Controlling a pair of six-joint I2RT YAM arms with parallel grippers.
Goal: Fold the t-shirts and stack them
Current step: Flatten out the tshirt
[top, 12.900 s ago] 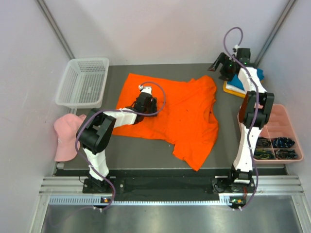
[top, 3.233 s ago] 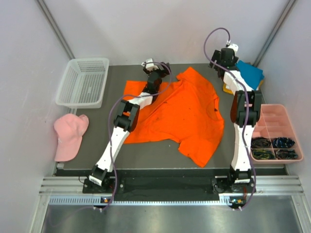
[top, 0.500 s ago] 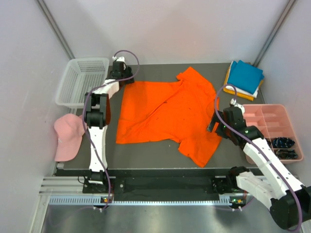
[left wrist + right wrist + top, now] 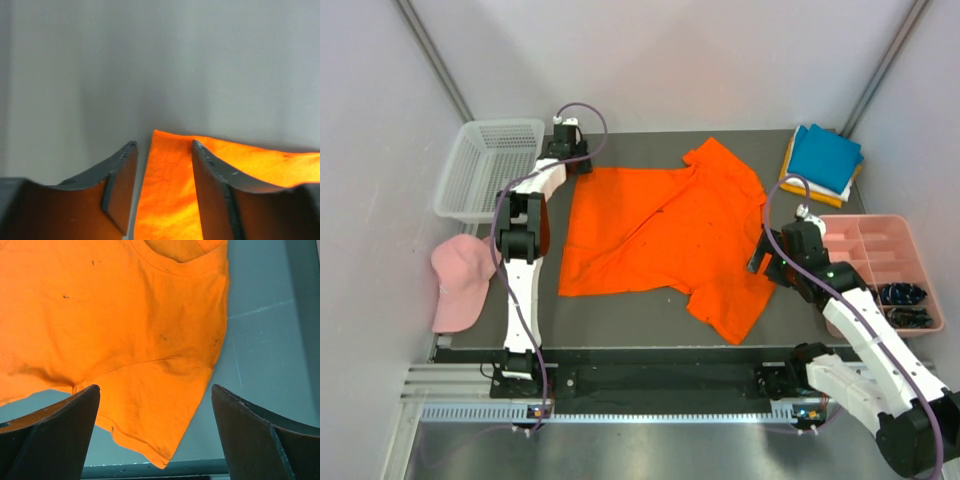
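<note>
A bright orange t-shirt [image 4: 660, 230] lies spread flat on the dark table. My left gripper [image 4: 570, 164] is at the shirt's far left corner. In the left wrist view that corner [image 4: 170, 180] lies between its fingers [image 4: 119, 185], which stand apart and do not pinch it. My right gripper [image 4: 762, 262] hovers wide open over the near right sleeve [image 4: 160, 405], whose tip lies between the spread fingers [image 4: 55, 430]. Folded t-shirts [image 4: 825, 160] are stacked at the far right corner, teal on top with white and yellow edges below.
A white mesh basket [image 4: 490, 170] stands at the far left. A pale pink cap [image 4: 458, 280] lies at the table's left edge. A pink divided tray [image 4: 885, 262] with dark small items sits at the right, beside the right arm.
The left gripper's fingers have drawn closer together around the shirt corner. The right gripper has moved from near the folded stack to over the sleeve. The shirt lies as it did.
</note>
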